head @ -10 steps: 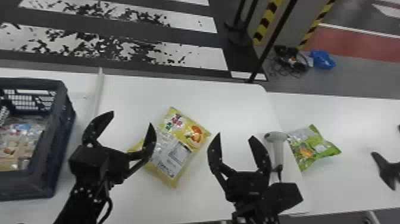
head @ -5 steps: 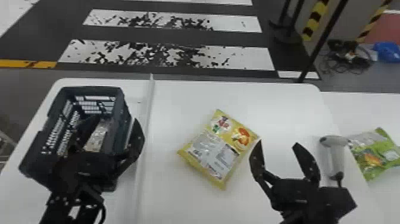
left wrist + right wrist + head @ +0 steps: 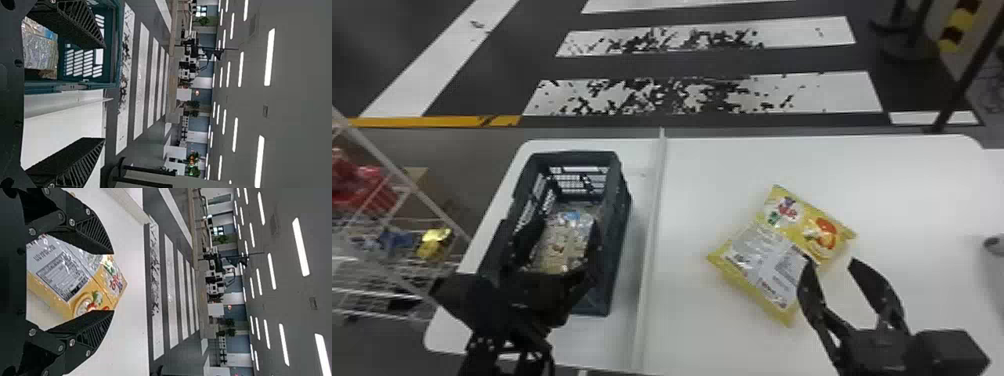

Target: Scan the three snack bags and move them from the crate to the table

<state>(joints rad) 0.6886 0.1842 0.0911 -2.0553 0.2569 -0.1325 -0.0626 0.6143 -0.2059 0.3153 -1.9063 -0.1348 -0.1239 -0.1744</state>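
My left gripper (image 3: 563, 231) is over the dark crate (image 3: 619, 240), its fingers spread above a clear-and-beige snack bag (image 3: 562, 245) lying inside. In the left wrist view, that gripper (image 3: 103, 93) is open with nothing between its fingers; one finger overlaps the crate (image 3: 113, 74) and the bag (image 3: 39, 45) shows behind it. A yellow snack bag (image 3: 757, 240) lies label up on the white table. My right gripper (image 3: 831, 261) stands open at that bag's near right edge, holding nothing. The right wrist view has the yellow bag (image 3: 94, 291) behind the open gripper (image 3: 113, 282).
A raised white strip (image 3: 652, 240) runs across the table between crate and yellow bag. Part of a grey scanner (image 3: 994, 246) shows at the right edge. Beyond the table's left side stands a wire rack (image 3: 397, 235) with goods; a dark post (image 3: 952, 95) rises behind the far right corner.
The head view has swung left, taking the green bag out of sight. My left gripper has moved left from the yellow bag's side to over the crate. My right gripper has come closer to the yellow bag.
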